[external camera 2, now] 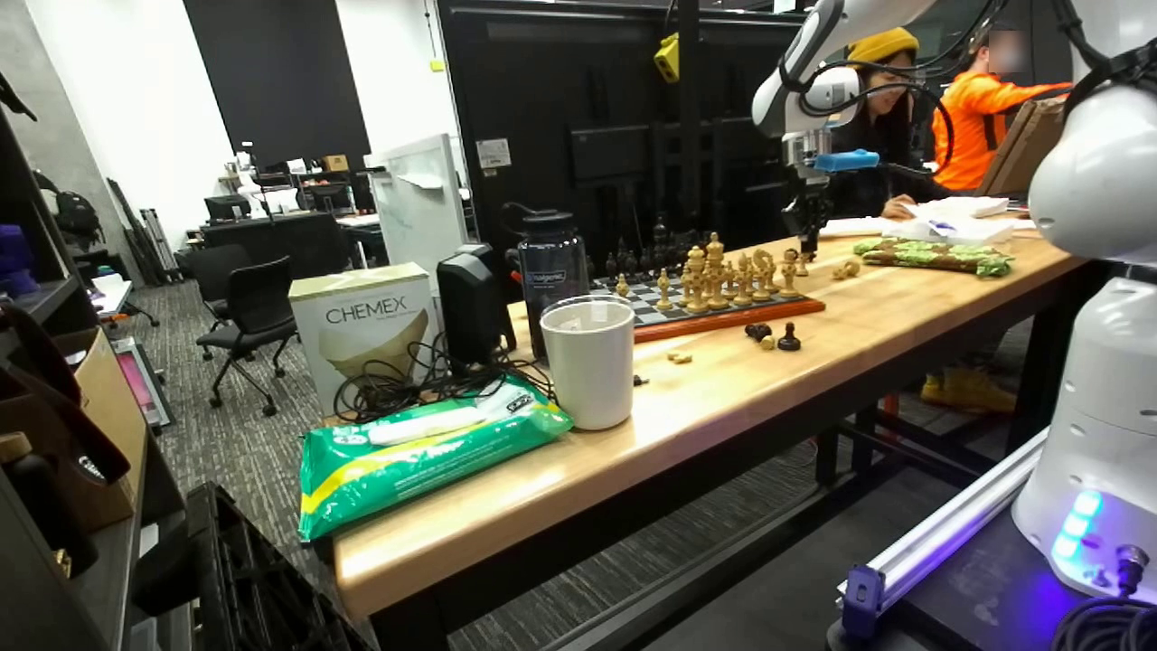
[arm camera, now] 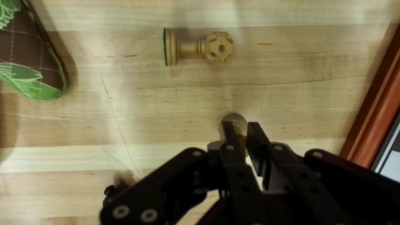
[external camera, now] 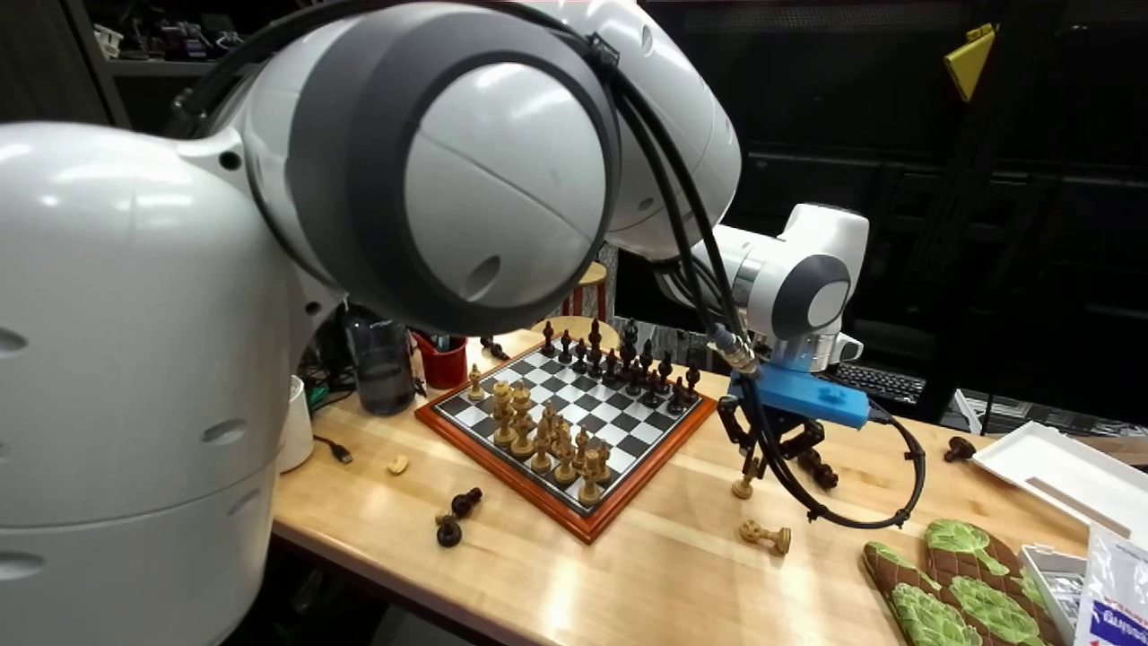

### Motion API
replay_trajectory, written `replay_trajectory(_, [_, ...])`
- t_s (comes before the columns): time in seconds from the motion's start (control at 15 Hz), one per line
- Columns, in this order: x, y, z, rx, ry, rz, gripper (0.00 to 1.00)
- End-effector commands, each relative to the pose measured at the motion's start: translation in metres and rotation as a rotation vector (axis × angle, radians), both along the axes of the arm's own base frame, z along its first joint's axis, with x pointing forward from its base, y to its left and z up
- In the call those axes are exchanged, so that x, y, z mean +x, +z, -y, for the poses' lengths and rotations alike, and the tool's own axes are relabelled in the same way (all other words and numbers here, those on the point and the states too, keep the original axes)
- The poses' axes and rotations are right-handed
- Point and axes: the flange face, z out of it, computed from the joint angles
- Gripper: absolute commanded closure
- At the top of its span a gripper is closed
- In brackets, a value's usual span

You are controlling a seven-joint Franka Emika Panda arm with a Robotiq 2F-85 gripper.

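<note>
gripper point(arm camera: 240, 129), black, two-fingered, closed on pale turned-wood chess piece point(external camera: 743, 489) beside red-wood-rimmed checkered board point(external camera: 646, 467); contact with light-wood table point(external camera: 664, 574) unclear. pale ball-headed wooden piece point(arm camera: 200, 47) lies on its side nearby.

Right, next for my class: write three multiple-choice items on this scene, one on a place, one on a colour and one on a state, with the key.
1. Where is the tool relative to the board?
A. Above it
B. Beside it
C. Beneath it

2. What colour is the piece in the tool?
A. Black
B. Green
C. Tan

3. How is the round-headed piece placed?
A. On its side
B. Upright
C. Upside down

Key:
1. B, since an exterior view shows the tool outside the board's rim.
2. C, since the wrist view shows its tan base.
3. A, since its base faces sideways in the wrist view.
</note>
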Motion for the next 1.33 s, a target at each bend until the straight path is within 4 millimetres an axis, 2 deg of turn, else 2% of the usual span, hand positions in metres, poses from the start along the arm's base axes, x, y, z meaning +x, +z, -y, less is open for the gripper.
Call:
replay_trajectory(0.0, [0.001, 0.005, -0.006, 0.026, 0.030, -0.003, 0.97])
replay_trajectory(0.4, [0.003, 0.023, -0.026, 0.000, 0.059, -0.037, 0.97])
replay_trajectory(0.73, [0.007, 0.059, -0.059, -0.111, 0.126, -0.056, 0.97])
replay_trajectory(1.0, [0.007, 0.099, -0.106, -0.154, 0.253, -0.042, 0.97])
replay_trajectory(1.27, [0.004, 0.131, -0.163, -0.143, 0.404, -0.034, 0.97])
